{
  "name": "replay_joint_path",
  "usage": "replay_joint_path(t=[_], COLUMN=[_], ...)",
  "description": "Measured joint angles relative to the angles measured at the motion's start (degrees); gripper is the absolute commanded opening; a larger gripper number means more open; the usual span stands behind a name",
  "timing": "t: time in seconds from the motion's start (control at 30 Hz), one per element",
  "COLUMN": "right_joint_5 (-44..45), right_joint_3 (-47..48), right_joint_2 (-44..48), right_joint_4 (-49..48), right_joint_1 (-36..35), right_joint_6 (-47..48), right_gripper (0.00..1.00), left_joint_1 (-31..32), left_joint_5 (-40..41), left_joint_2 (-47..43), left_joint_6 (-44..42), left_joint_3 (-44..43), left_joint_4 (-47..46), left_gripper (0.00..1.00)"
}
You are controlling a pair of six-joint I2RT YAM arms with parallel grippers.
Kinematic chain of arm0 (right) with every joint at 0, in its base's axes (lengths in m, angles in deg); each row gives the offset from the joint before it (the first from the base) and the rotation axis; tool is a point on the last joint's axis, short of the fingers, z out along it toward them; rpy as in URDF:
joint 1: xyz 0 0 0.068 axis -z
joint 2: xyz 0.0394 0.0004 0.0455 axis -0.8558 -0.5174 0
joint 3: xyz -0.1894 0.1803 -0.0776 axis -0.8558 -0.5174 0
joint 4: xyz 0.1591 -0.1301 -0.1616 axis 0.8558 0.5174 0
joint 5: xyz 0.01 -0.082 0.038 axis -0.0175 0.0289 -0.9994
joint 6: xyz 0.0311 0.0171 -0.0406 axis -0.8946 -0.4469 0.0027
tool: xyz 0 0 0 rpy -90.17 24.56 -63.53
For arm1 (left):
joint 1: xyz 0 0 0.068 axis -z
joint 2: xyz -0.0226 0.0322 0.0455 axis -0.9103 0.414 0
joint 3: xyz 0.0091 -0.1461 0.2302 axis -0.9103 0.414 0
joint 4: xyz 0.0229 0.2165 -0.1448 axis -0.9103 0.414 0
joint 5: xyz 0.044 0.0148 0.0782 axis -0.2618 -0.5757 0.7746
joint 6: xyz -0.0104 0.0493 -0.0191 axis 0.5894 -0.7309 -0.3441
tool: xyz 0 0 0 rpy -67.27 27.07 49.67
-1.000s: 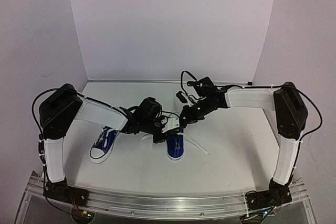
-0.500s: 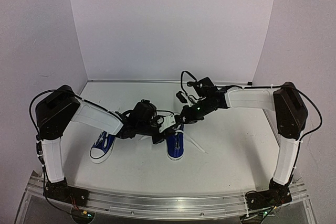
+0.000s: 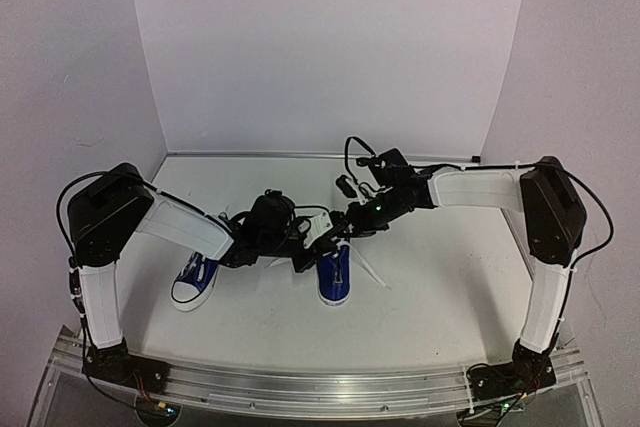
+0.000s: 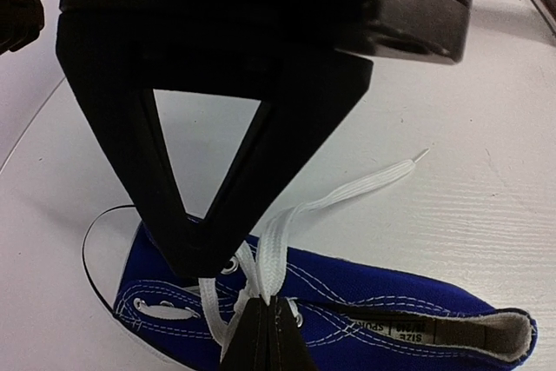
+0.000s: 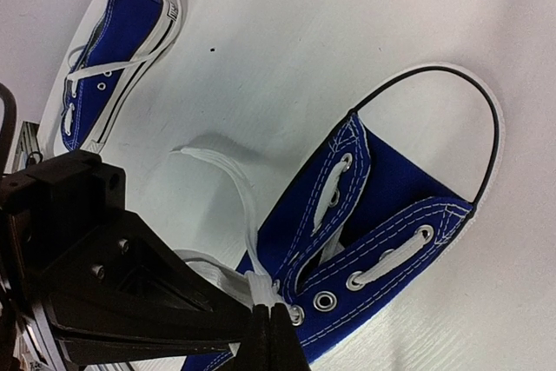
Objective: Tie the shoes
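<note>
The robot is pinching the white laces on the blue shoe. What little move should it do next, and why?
Probably draw the two strands gently apart to take up slack. The left end effector and right end effector each pinch a white lace by the top eyelets of the blue sneaker, a loose end lies limp on the table, and no knot shows yet.

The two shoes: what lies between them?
Right wrist view: bare table, except one loose lace end trailing from the near shoe toward the far shoe.
</note>
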Motion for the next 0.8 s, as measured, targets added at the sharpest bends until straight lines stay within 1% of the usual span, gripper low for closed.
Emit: replay_joint_path(t=[0.43,0.8], right_joint_5=[-0.74,-2.88], right_joint_3=[-0.82,-1.79], right_joint_2=[0.00,0.00], right_joint_4=[-0.71,-2.40], right_joint_1=[0.00,0.00], right_joint_6=[-0.58,-2.01], right_gripper=[0.00,0.00], left_joint_1=[-0.76,-1.01], left_joint_5=[2.82,2.86], left_joint_2=[1.71,3.43], left_joint_6=[3.37,6.31], left_joint_3=[-0.02,-0.02], left_joint_4=[-2.28,-6.17], left_gripper=[0.00,0.00])
